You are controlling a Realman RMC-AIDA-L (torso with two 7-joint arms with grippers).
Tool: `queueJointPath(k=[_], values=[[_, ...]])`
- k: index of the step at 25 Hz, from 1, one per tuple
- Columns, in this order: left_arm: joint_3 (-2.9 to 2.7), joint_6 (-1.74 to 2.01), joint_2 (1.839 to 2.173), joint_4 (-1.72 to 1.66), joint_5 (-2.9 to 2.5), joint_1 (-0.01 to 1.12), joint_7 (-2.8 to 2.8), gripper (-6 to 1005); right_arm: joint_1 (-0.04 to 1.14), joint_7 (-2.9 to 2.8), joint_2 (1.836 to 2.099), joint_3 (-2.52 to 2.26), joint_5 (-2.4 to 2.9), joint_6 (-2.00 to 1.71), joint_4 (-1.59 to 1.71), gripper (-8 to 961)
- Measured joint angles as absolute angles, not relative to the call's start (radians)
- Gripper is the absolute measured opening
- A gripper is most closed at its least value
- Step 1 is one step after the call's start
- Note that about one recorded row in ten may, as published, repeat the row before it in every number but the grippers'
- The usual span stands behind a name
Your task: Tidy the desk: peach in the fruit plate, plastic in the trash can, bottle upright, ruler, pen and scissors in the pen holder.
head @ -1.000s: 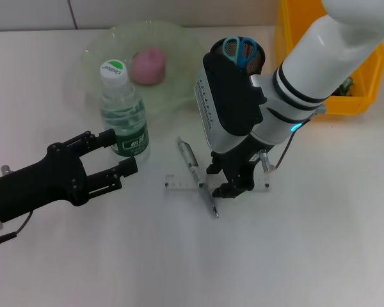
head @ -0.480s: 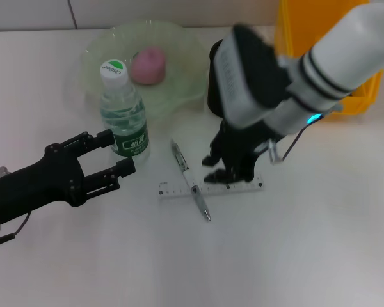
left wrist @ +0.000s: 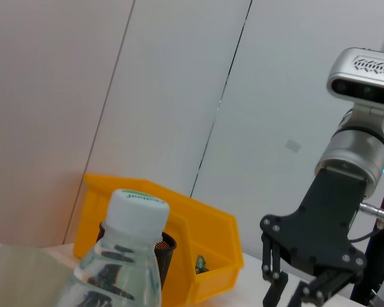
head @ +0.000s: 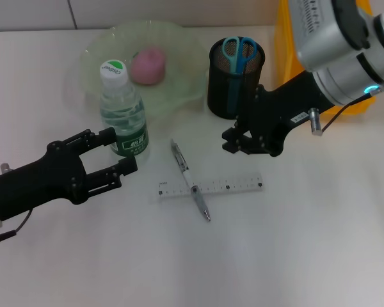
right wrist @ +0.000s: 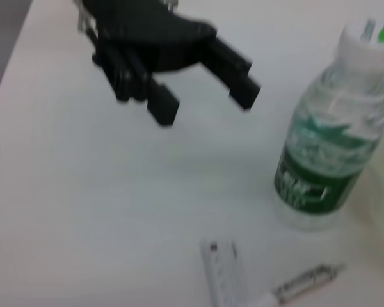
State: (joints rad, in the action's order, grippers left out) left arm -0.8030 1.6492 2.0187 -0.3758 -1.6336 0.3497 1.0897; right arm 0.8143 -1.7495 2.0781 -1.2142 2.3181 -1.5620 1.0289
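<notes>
One peach (head: 148, 65) in fruit plate (head: 96, 52).

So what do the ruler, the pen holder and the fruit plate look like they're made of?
The ruler looks like clear plastic: the table shows through it under dark tick marks. The pen holder seems to be black metal mesh, with a fine grid on its wall. The plate looks like translucent pale green glass or plastic; I can't tell which.

Clear plastic bottle (head: 123, 117), see-through ruler (head: 210, 188), black mesh holder (head: 235, 79).
</notes>
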Motion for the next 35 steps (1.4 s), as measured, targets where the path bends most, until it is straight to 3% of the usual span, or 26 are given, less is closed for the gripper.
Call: queueJointPath(k=[9, 14, 16, 22, 35], values=[[-0.805, 1.649, 2.021, -0.376, -1.635, 0.351, 1.09, 783, 0.926, -1.791, 2.082, -1.374, 2.391, -1.53, 0.91, 136], [-0.805, 1.649, 2.021, -0.376, -1.635, 0.349, 1.091, 783, 0.976, -1.788, 2.087, -1.461, 2.402, -1.456, 0.828, 342], [-0.805, 1.649, 2.021, -0.376, -1.635, 0.349, 1.091, 783, 0.983, -1.789, 2.09, -1.51, 2.398, -1.421, 0.813, 544], [-0.805, 1.65, 2.022, -0.376, -1.635, 0.351, 1.091, 783, 0.997, -1.803, 2.092, -1.625, 2.352, -1.336, 0.783, 638], [-0.803, 1.651, 2.022, -0.376, -1.635, 0.352, 1.09, 783, 1.035, -1.814, 2.092, -1.719, 2.295, -1.258, 0.71, 639]])
